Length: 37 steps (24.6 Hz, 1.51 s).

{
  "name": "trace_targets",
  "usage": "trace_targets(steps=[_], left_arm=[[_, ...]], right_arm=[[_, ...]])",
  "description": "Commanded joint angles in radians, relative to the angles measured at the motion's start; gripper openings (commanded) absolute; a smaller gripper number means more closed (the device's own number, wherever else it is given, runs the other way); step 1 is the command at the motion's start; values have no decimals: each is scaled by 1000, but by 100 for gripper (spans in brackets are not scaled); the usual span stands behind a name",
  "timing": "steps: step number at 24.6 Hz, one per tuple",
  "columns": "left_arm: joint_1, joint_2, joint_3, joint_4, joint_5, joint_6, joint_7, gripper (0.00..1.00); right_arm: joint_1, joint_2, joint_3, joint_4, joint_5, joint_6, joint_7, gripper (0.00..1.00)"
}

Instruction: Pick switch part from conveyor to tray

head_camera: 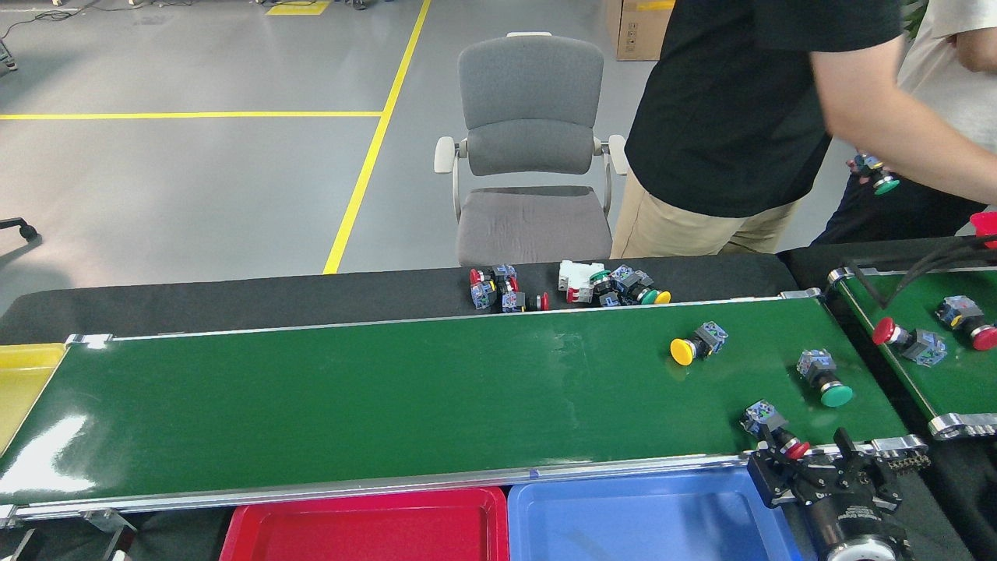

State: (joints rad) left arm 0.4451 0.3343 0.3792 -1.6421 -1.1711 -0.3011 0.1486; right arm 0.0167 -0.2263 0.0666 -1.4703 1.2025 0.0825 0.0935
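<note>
Head view, single frame. The right gripper (814,465) sits at the near right corner of the conveyor (389,397), its dark fingers reaching up over the near rail toward a red-capped switch part (771,429) that lies at the belt's near edge, blue-grey body pointing away, red cap toward the rail. The fingers appear spread, one on each side of the red cap, but the dark parts overlap the rail and the chain beside it, so I cannot tell whether they touch the part; it looks not yet lifted. Two more parts lie on the same belt: a yellow-capped switch part (695,344) farther in and a green-capped switch part (824,376) near the right end, well apart from each other. The blue tray (646,518) just below the rail and the red tray (366,530) beside it both show bare floors in the portions visible; judged from that, no part has been delivered yet, so the pick, carry and release all remain. A yellow tray (19,382) is cut off at the left edge. Only the left gripper's fingertips are in view, at the bottom left edge. On the black cloth behind the belt sits a pile of spare switch parts (568,287), too small to sort out individually. A second narrower belt (919,327) at right carries more parts and is cropped. A person in a black shirt (732,109) stands behind, one forearm stretched off to the right, a hand holding something small and blurred.
</note>
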Motion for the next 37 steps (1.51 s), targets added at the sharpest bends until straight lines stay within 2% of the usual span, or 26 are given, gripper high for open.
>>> trace_targets(steps=[1, 4, 5, 8, 10, 12, 14, 16, 17, 19, 20, 21, 22, 23, 25, 28, 30, 31, 33, 35, 37], left_arm=[[-6, 15, 4, 1, -2, -3, 3, 100], [-9, 15, -10, 2, -2, -3, 3, 100], [-9, 15, -10, 2, -2, -3, 3, 100], [-12, 15, -11, 2, -2, -3, 3, 100], [-14, 15, -19, 2, -2, -3, 3, 100], [-16, 15, -20, 2, -2, -3, 3, 100], [-19, 15, -23, 2, -2, -3, 3, 100], [-22, 15, -23, 2, -2, -3, 3, 100], [-23, 15, -23, 2, -2, -3, 2, 100], [-32, 15, -26, 4, -4, -3, 2, 100], [-40, 15, -34, 4, -4, -3, 2, 100], [-54, 15, -48, 10, -4, -1, 2, 100], [-68, 15, -60, 22, -4, -1, 2, 100], [-80, 17, -72, 34, -4, -1, 2, 100], [-95, 17, -92, 42, -4, -1, 2, 100], [-95, 17, -95, 41, -6, -3, 2, 100], [-88, 20, -95, 33, -7, -4, 2, 100], [-85, 20, -94, 31, -7, -6, 2, 100], [-83, 20, -94, 27, -7, -16, 2, 100], [-80, 20, -94, 13, -7, -23, 2, 100], [-72, 20, -94, -4, -7, -24, 2, 100]], right_arm=[[-26, 1, 25, 4, 5, -4, 0, 64], [-32, 4, 41, 7, 5, -6, 0, 41], [-32, 4, 44, 7, 5, -10, 0, 28], [-34, 5, 48, 1, 3, -33, -8, 4], [-34, 18, 62, -19, 5, -93, -11, 1], [-31, 19, 111, -82, 6, -162, -29, 1], [-31, 16, 203, -142, 12, -247, -47, 1], [-34, 24, 320, -203, 54, -362, -61, 2], [-41, 36, 366, -214, 81, -411, -66, 4], [-70, 120, 466, -205, 178, -498, -67, 19], [-80, 171, 509, -171, 236, -518, -67, 44], [-83, 234, 544, -120, 290, -521, -69, 83], [-83, 288, 559, -77, 315, -529, -69, 100], [-86, 318, 565, -44, 318, -532, -69, 100], [-89, 332, 570, -11, 318, -532, -69, 100], [-87, 328, 562, -15, 311, -529, -69, 100], [-73, 324, 536, -67, 301, -518, -67, 100], [-55, 308, 472, -113, 287, -515, -67, 100], [49, 283, 283, -200, 247, -477, -67, 100], [158, 291, 116, -265, 219, -394, -72, 100], [243, 312, -8, -283, 193, -270, -124, 100]])
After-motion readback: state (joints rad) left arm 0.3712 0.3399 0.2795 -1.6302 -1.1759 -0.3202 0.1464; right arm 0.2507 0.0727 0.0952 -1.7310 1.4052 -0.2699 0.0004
